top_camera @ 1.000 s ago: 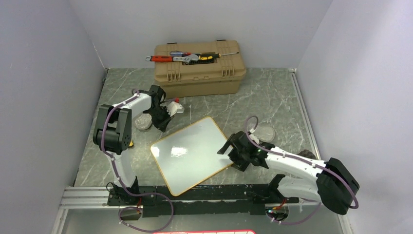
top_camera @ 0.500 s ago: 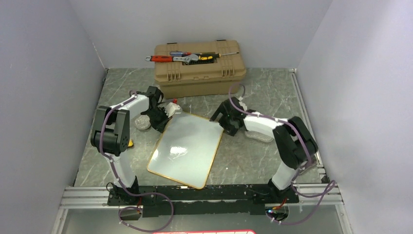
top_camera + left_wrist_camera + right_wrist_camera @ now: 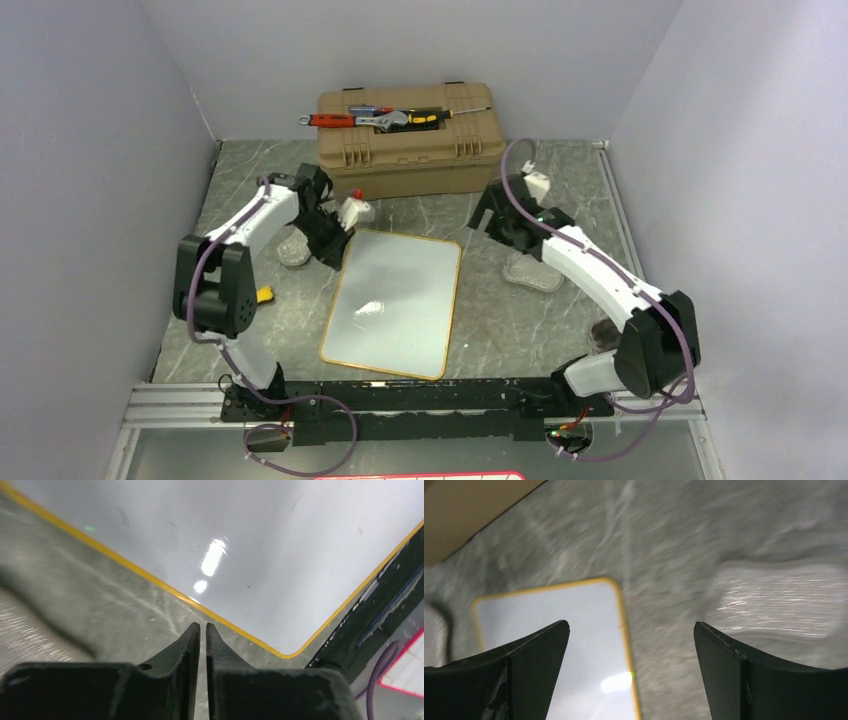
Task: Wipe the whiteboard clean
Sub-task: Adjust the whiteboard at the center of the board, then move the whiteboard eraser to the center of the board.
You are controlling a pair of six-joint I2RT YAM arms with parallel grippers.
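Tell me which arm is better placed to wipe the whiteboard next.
Left, probably. The left gripper sits just outside the whiteboard rim, jaws nearly together; the right gripper hangs wide open off its far right corner.

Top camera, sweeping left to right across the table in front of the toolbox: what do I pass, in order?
left round dish -> left gripper, at the board's left edge -> whiteboard -> right gripper -> right rectangular dish
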